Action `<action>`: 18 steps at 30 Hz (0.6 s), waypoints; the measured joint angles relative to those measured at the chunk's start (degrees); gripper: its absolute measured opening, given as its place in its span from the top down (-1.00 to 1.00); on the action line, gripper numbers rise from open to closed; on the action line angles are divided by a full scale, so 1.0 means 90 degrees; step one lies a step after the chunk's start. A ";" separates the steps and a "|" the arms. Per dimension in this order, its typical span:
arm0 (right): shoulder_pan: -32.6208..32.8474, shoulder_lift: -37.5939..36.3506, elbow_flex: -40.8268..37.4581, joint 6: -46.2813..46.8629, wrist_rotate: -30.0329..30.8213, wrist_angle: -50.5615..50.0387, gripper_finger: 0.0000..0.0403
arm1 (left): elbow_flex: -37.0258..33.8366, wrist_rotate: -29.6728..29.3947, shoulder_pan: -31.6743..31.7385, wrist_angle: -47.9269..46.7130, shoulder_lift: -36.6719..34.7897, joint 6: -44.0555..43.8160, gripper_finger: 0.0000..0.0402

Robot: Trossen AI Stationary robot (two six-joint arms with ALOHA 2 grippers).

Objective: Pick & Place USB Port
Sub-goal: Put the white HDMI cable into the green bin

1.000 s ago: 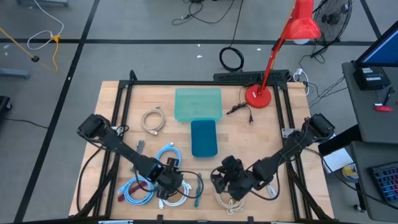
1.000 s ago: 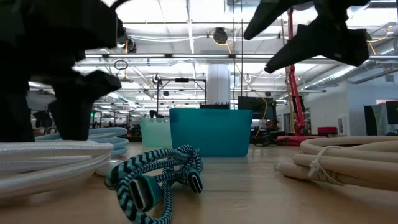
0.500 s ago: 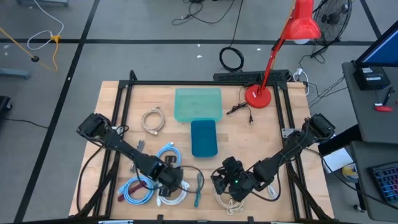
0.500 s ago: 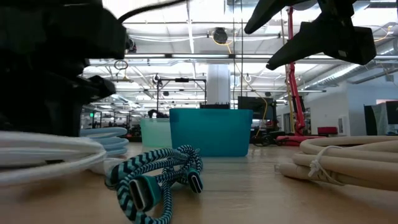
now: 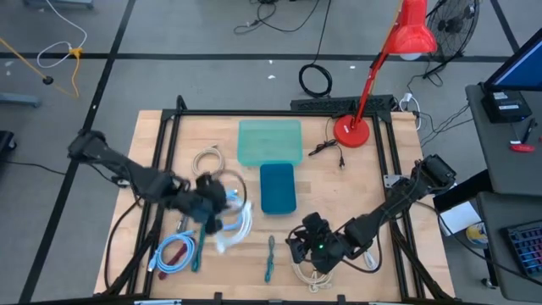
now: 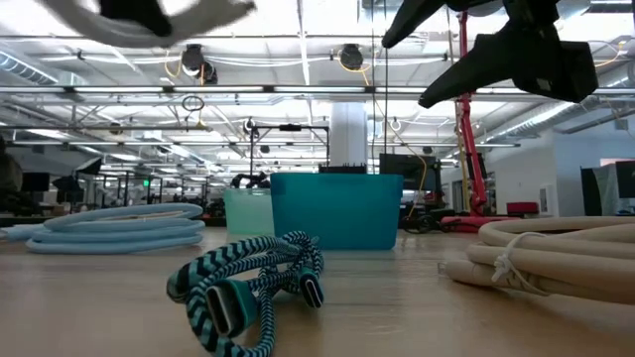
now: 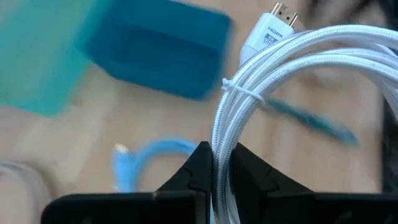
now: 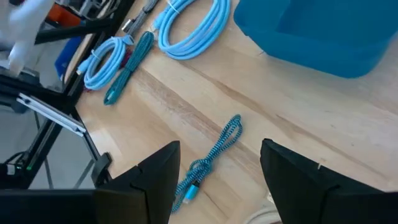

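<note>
Our right gripper (image 5: 298, 246) waits half open at the near edge. Farther in, our left gripper (image 7: 219, 163) clamps the white cable coil (image 7: 292, 68), lifted above the table; the dark teal bin (image 5: 277, 187) lies just to its right.

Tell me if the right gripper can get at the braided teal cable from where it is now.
Probably yes. The right gripper hangs open just beside the braided teal cable, which lies alone on bare table, nothing over it. The left gripper is off holding a white cable.
</note>
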 joint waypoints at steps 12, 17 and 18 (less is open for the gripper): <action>-0.0699 -0.0104 -0.0001 -0.1718 -0.0561 0.0846 -0.05 | 0.0000 0.1701 0.4099 0.1228 0.0440 0.0569 0.82; -0.1128 -0.0486 -0.0002 -0.2909 -0.1202 0.0642 -0.05 | 0.0237 0.2431 0.5337 0.1722 0.1119 0.0571 0.82; -0.1223 -0.0604 -0.0002 -0.3153 -0.1335 0.0616 -0.05 | 0.0353 0.2457 0.5477 0.1721 0.1311 0.0607 0.82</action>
